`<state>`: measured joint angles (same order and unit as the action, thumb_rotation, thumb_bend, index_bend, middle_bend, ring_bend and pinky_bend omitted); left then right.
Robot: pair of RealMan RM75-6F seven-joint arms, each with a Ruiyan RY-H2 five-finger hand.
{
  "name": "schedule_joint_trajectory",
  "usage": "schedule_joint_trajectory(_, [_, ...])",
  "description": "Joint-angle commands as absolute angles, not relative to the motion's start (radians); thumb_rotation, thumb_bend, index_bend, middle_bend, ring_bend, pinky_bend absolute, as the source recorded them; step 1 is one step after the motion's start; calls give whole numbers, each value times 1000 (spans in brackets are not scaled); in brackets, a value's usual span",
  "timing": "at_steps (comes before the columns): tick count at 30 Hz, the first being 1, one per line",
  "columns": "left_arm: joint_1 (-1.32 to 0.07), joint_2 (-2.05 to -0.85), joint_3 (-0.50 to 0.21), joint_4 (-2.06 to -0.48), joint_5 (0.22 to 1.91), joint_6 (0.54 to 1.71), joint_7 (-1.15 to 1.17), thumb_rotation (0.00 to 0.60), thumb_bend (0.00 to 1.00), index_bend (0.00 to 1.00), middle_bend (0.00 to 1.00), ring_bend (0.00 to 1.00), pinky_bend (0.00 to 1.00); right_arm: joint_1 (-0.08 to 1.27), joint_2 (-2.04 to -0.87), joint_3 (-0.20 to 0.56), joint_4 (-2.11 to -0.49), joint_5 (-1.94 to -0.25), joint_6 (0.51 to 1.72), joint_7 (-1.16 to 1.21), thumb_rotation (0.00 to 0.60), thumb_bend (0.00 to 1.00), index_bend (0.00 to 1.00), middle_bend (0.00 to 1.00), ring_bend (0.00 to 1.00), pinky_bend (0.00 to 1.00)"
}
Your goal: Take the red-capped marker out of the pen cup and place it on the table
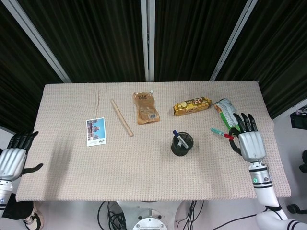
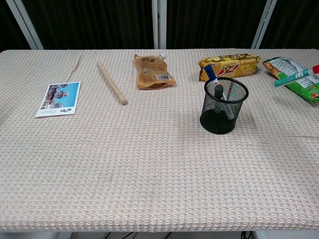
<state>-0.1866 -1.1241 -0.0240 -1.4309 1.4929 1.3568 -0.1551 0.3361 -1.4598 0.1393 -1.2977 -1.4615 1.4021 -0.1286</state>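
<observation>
The red-capped marker [image 1: 221,133], with a teal body, is out of the black mesh pen cup [image 1: 182,144] and held above the table's right side. My right hand [image 1: 249,141] grips it at the red cap end. In the chest view the marker [image 2: 295,76] shows at the right edge, in front of the green snack bag [image 2: 293,74]; the hand itself is out of that frame. The pen cup [image 2: 224,105] still holds a blue-capped marker [image 2: 211,74] and a dark one. My left hand [image 1: 13,155] hangs off the table's left edge, fingers apart, holding nothing.
A yellow biscuit pack [image 1: 192,106] and the green snack bag [image 1: 229,114] lie at the back right. A brown pouch [image 1: 146,108], a wooden stick [image 1: 122,117] and a photo card [image 1: 96,131] lie further left on the woven tablecloth [image 1: 144,167].
</observation>
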Motion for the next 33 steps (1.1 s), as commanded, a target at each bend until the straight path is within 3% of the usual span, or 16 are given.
schedule_joint_trajectory(1, [-187,-1126,-23,-1425,1491,1352,-160,600,123,28,0,0,0,351,-1524,118,-1233,-1455,1364,-133,600,327,756,96,0,0])
schedule_joint_trajectory(4, [-186,-1129,-21,-1420,1495,1355,-162,600,122,13,0,0,0,354,-1540,97,-1226,-1467,1346,-152,600,303,720,86,0,0])
schedule_joint_trajectory(5, [-185,-1129,-22,-1419,1495,1357,-162,600,122,10,0,0,0,355,-1536,88,-1234,-1471,1336,-155,600,268,665,67,0,0])
schedule_joint_trajectory(9, [-183,-1130,-21,-1416,1501,1367,-163,600,123,8,0,0,0,353,-1468,50,-1340,-1470,1271,-159,600,85,126,0,0,0])
schedule_joint_trajectory(11, [-182,-1130,-21,-1416,1502,1369,-164,600,123,8,0,0,0,350,-1424,37,-1406,-1471,1252,-127,600,12,6,0,0,0])
schedule_joint_trajectory(15, [-183,-1132,-22,-1420,1508,1373,-161,600,122,8,0,0,0,332,-1329,14,-1522,-1497,1262,-65,600,0,0,0,0,0])
schedule_joint_trajectory(19, [-183,-1131,-22,-1429,1512,1380,-148,600,123,8,0,0,0,278,-1256,4,-1571,-1539,1366,-28,600,0,0,0,0,0])
schedule_joint_trajectory(27, [-180,-1121,-26,-1458,1521,1400,-116,600,122,8,0,0,0,110,-1153,29,-1512,-1489,1614,2,600,0,0,0,0,0])
schedule_joint_trajectory(33, [-171,-1116,-28,-1471,1526,1426,-94,600,123,8,0,0,0,49,-1162,55,-1451,-1376,1608,26,600,9,0,0,0,0])
